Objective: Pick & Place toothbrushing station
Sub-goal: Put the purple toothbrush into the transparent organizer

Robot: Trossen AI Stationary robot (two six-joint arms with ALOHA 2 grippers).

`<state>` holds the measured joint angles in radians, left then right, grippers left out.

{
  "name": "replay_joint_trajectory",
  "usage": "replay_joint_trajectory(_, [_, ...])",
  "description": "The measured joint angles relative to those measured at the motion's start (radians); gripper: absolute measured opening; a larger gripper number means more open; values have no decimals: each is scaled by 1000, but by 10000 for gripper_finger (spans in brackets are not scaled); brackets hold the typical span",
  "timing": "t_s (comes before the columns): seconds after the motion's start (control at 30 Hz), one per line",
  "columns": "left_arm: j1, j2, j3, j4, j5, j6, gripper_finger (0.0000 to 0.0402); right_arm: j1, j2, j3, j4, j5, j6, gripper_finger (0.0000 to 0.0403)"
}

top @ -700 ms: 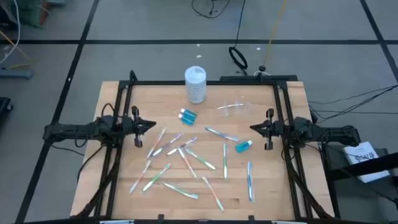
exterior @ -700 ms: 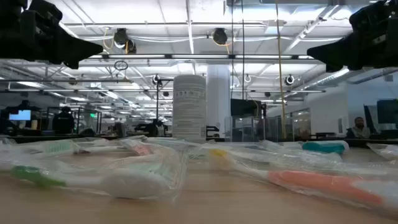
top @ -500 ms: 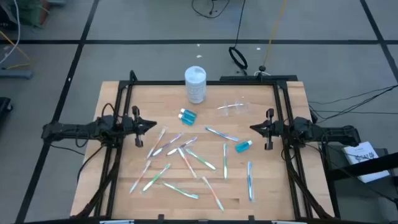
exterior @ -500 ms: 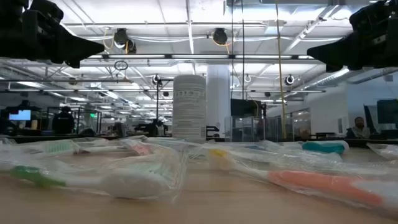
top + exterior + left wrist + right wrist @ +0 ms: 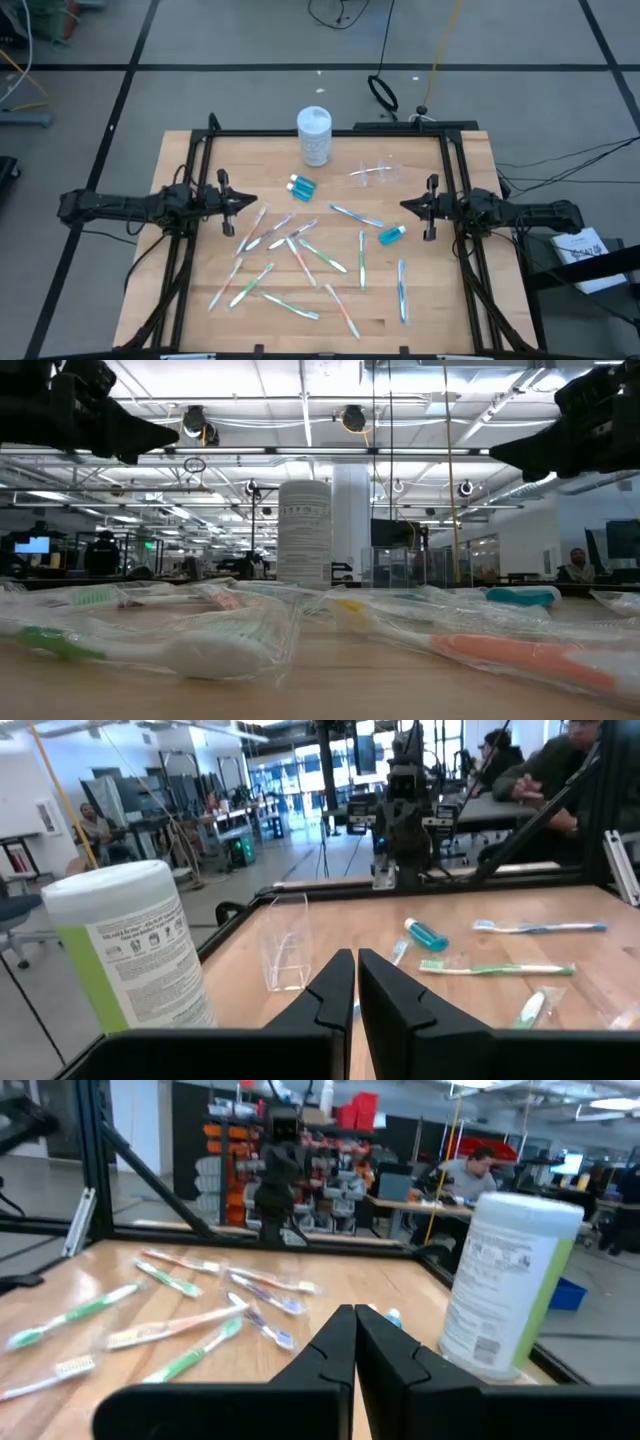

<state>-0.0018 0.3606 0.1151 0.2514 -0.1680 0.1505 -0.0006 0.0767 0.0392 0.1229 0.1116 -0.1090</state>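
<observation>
Slim pale toothbrushes (image 5: 322, 254) with green, pink or blue accents are scattered across the wooden table (image 5: 180, 150). The small clear plastic cup (image 5: 374, 174) lies toward the far edge. Left gripper (image 5: 246, 202) and right gripper (image 5: 406, 207) are held at opposite sides, fingers closed, nothing grasped.

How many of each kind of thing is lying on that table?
Toothbrushes: about 12 (a few overlap)
Blue tubes: 3
Clear cup: 1
White canister: 1
Total: about 17
</observation>
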Motion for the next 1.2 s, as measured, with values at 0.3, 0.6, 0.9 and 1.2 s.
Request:
replay_joint_trajectory(0.3, [-2,264,160,-116,-48,-32,26,0,179,7,147,0,-9,0])
replay_joint_trajectory(0.6, [-1,512,329,-276,-151,-90,26,0,419,63,226,-3,-23,0])
replay_joint_trajectory(0.9, [-2,674,430,-337,-174,-99,26,0,605,107,330,-7,-61,0])
replay_joint_trajectory(1.2, [-1,775,450,-339,-144,-43,26,0,777,231,330,-10,-50,0])
